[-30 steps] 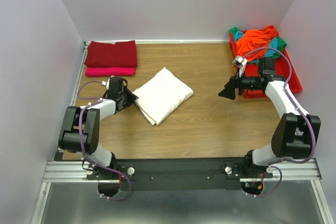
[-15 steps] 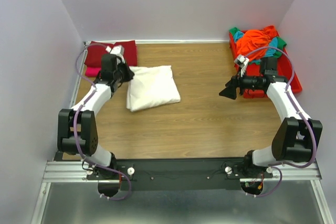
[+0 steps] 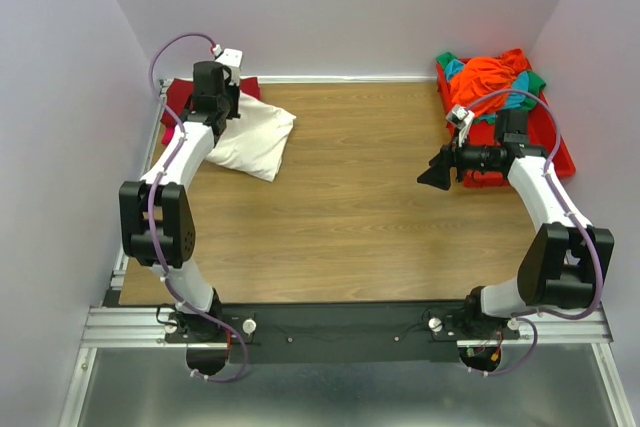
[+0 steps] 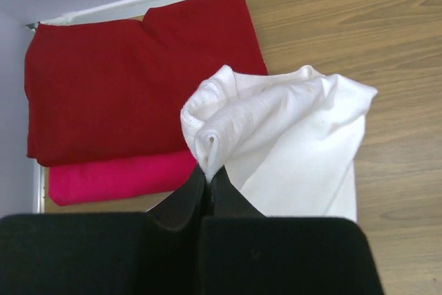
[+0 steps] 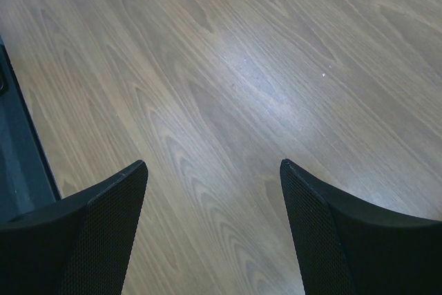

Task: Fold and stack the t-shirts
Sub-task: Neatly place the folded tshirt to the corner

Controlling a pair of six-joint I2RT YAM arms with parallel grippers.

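Note:
My left gripper [image 3: 222, 115] is shut on a corner of the folded cream-white t-shirt [image 3: 255, 137], which hangs from it beside the stack at the far left; the pinch shows in the left wrist view [image 4: 208, 170], the shirt [image 4: 290, 143] draping right. The stack is a folded dark red t-shirt [image 4: 131, 81] on a bright pink one [image 4: 117, 179]; the top view shows the red one [image 3: 180, 97] partly behind my arm. My right gripper [image 3: 435, 172] is open and empty over bare wood [image 5: 214, 170]. Orange [image 3: 492, 72], teal [image 3: 455, 68] and green [image 3: 536, 80] shirts lie heaped at far right.
A rigid red tray [image 3: 556, 142] holds the heap of unfolded shirts by the right wall. Walls close in the table on the left, back and right. A metal rail [image 3: 340, 322] with both arm bases runs along the near edge.
My left gripper has carried the cream-white shirt from the table's middle left up and back to the red and pink stack. The right arm has not moved.

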